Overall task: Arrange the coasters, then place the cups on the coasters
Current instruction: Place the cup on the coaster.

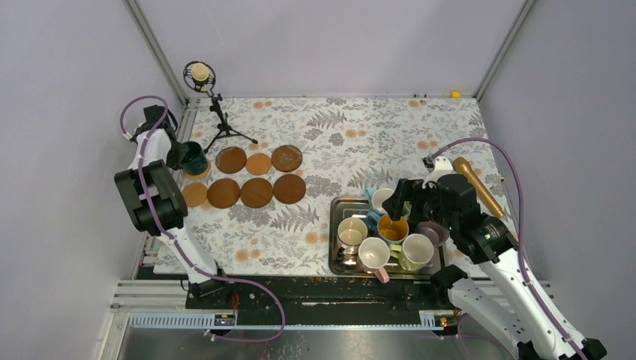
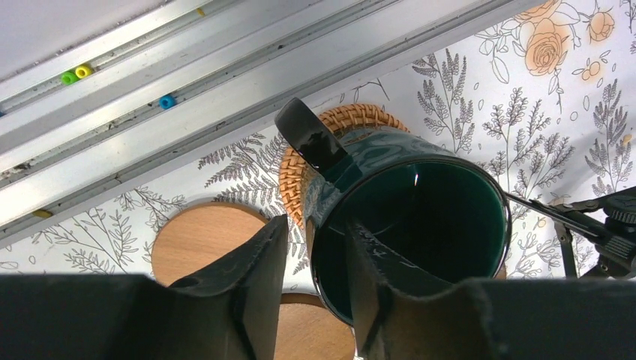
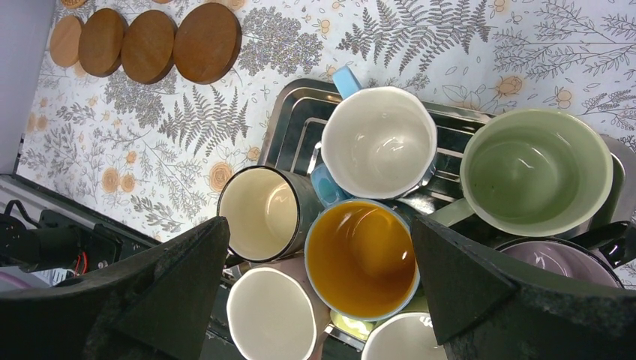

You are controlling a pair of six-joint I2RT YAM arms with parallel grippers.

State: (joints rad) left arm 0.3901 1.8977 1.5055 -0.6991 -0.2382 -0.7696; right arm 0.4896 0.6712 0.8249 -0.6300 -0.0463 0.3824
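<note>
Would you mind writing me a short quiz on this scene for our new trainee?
1. How many coasters in the top view lie bare, with nothing on them?
2. True or false: the dark green mug stands on a woven coaster.
3. The right gripper hangs open over: A) the steel tray of mugs; B) the coasters; C) the dark green mug.
Key: 1 seven; 2 true; 3 A.
</note>
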